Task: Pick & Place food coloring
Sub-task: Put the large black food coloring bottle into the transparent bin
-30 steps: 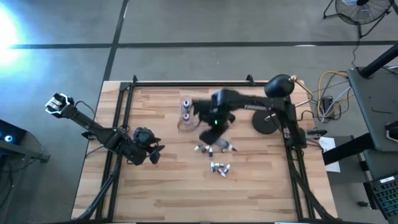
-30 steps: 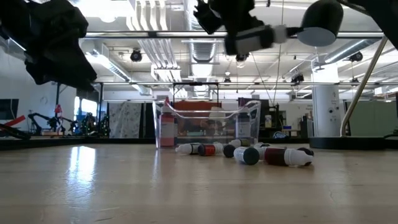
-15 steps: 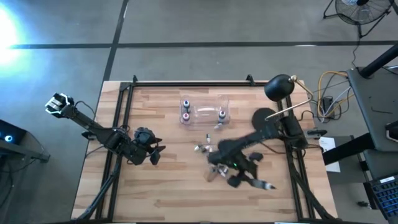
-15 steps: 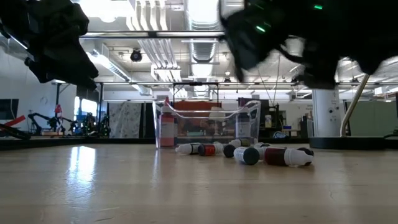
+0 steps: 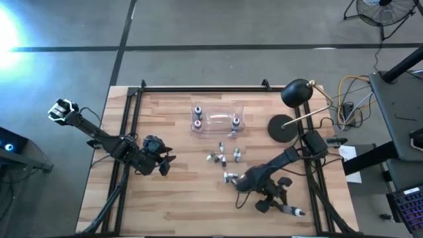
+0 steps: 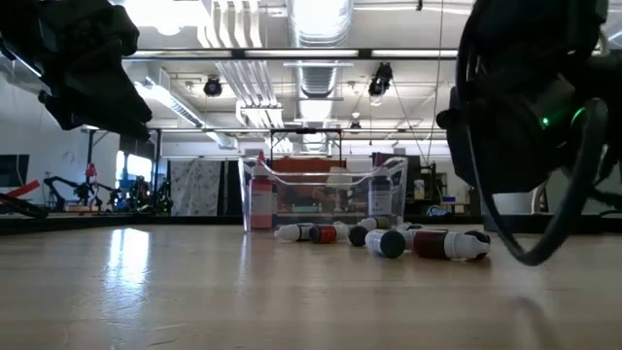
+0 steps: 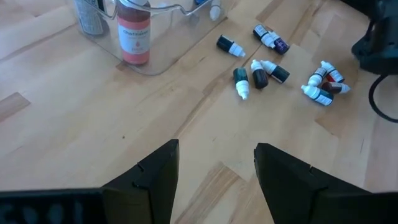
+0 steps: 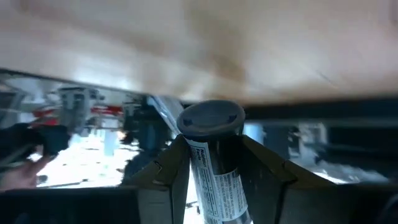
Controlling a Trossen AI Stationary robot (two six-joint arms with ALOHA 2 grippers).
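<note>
Currently: right gripper (image 8: 211, 180) jaws clamped on one dark bottle (image 8: 214, 155)
Left gripper (image 7: 211, 180) jaws wide, empty; loose bottles (image 5: 223, 158) on worktop (image 5: 178, 205)

Colours on the desk and around the clear box

Desk (image 5: 172, 198): pale blond wood, plank pattern with darker seams, black frame at its edges. Clear box (image 5: 217, 119): see-through, colourless; inside it a bottle with pinkish-red fill (image 7: 134, 37) and a grey-labelled one (image 6: 381, 199). Loose bottles (image 5: 223, 158) just beside the box: whitish caps, bodies dark, a few red, one purplish. Right hand (image 8: 211, 163): black fingers on a dark bottle (image 8: 214, 162) with grey base and white printed label. Left hand (image 7: 211, 177): black. Lamp (image 5: 297, 92) well apart from the box: black head and round base. Floor beyond: grey.
</note>
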